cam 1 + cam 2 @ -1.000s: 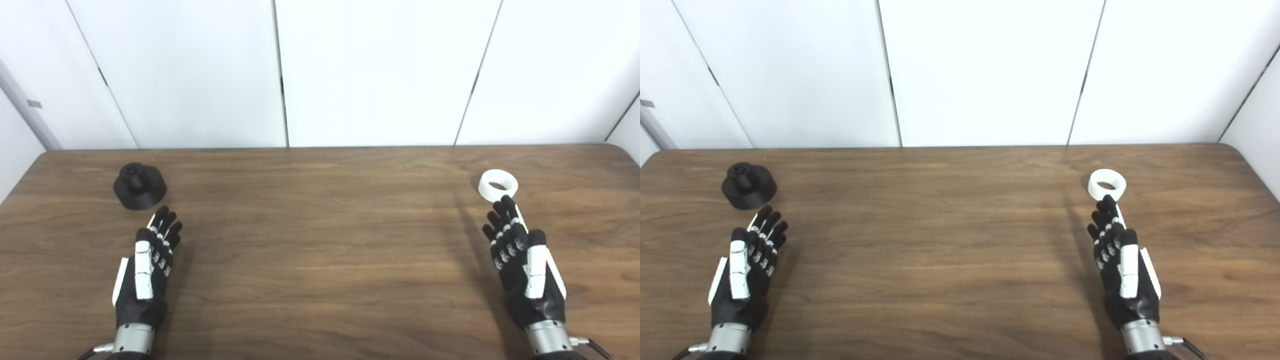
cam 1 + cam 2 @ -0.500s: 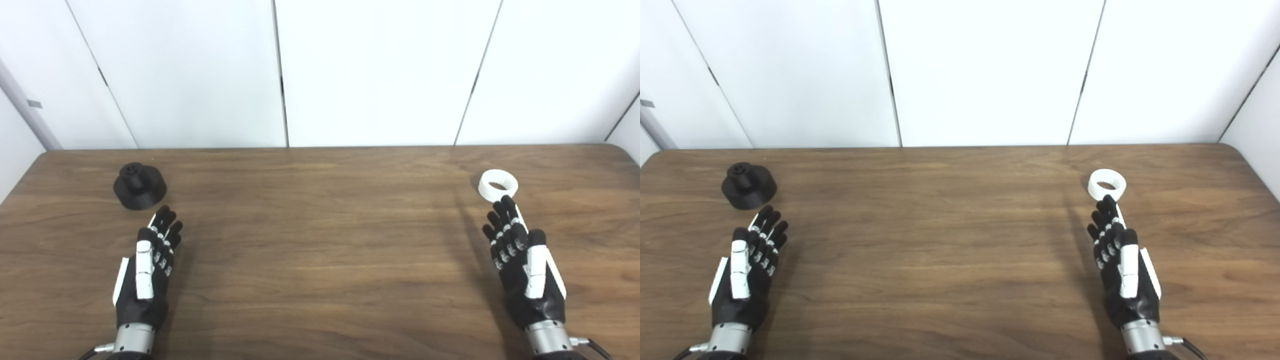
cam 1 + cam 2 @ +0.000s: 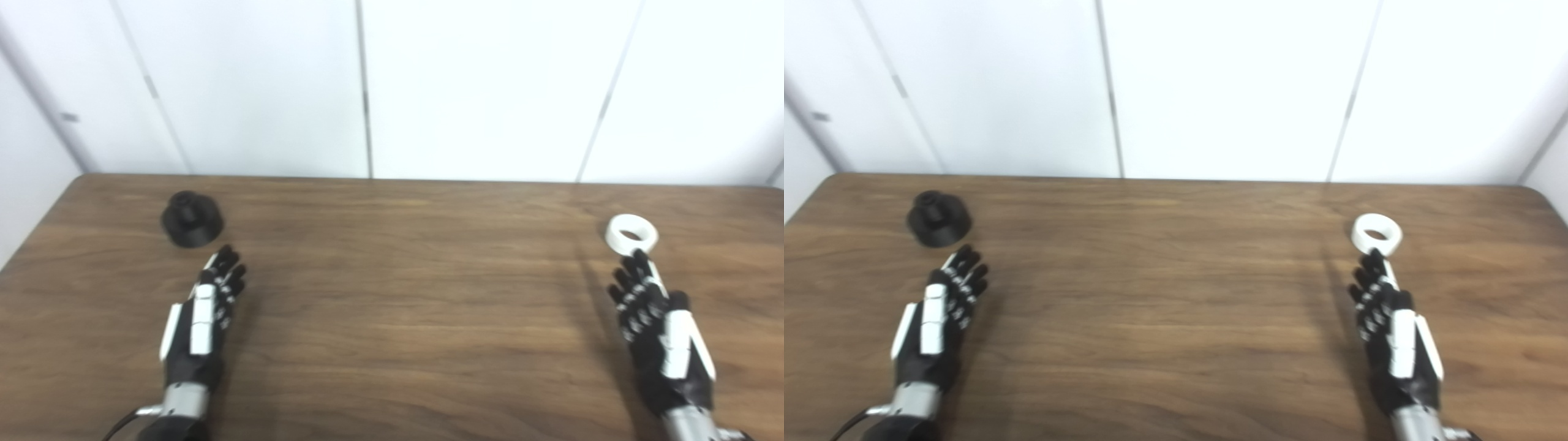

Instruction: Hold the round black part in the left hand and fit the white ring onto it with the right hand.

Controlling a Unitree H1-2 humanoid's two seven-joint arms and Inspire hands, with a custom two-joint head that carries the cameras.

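Your left hand (image 3: pixel 199 321) lies low over the wooden table (image 3: pixel 392 294), at about 8 o'clock from the table's middle. Its fingers (image 3: pixel 225 278) are stretched out side by side and hold nothing, so it is open, the tips aimed toward 1 o'clock. The round black part (image 3: pixel 191 219) sits on the table just beyond those fingertips, at about 11 o'clock from them. A narrow strip of bare wood shows between the two, so they are near but not touching. The part stands upright with its wide base down and a smaller knob on top.

Your right hand (image 3: pixel 664 334) lies at about 4 o'clock from the table's middle, also low over the wood. It too is spread flat and carries nothing, fingers (image 3: pixel 637 285) pointing to about 11 o'clock. The white ring (image 3: pixel 632 234) lies flat on the table right at 12 o'clock from those fingertips, hole facing up. The topmost fingertip comes up to the ring's near rim; in the blur you cannot tell whether it touches.

The two task pieces are well apart, the black part toward the far left of the table and the ring toward the far right, with open wood between them. Behind the table's far edge stands a wall of white panels (image 3: pixel 478 86) with thin dark seams. Both views are slightly smeared.
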